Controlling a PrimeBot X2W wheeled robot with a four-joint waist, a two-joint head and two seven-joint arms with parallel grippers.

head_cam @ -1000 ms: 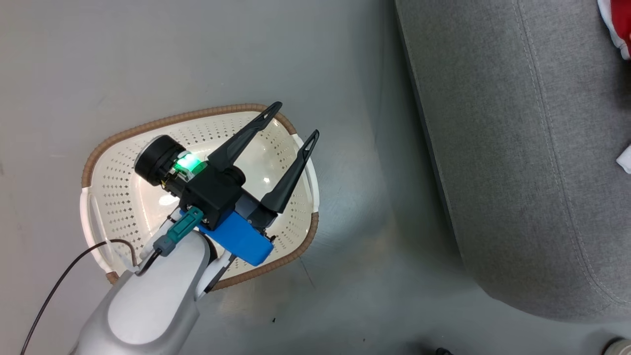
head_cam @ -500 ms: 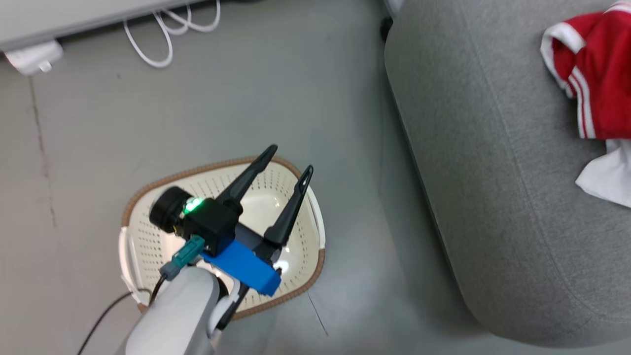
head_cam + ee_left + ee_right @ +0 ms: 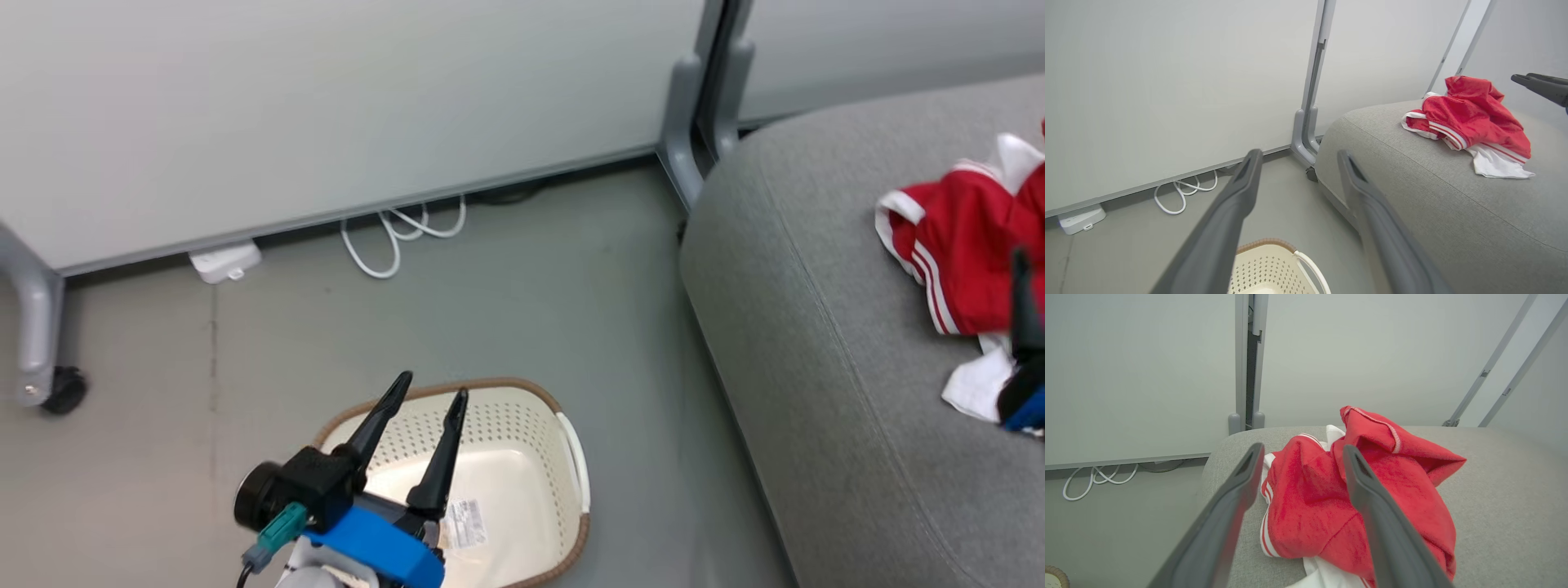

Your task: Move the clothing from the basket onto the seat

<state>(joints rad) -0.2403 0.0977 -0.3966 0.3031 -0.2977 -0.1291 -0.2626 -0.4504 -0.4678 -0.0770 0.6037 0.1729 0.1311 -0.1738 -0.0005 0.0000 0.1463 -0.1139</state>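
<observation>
While clothing (image 3: 955,245) lies on seat (image 3: 816,343), left gripper (image 3: 431,388) hovers spread, empty, above basket (image 3: 514,420); right gripper (image 3: 1302,449) spread, aimed at clothing.

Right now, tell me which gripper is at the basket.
The left gripper, open and empty above the cream basket on the floor. The right gripper is at the red clothing on the grey seat instead.
</observation>
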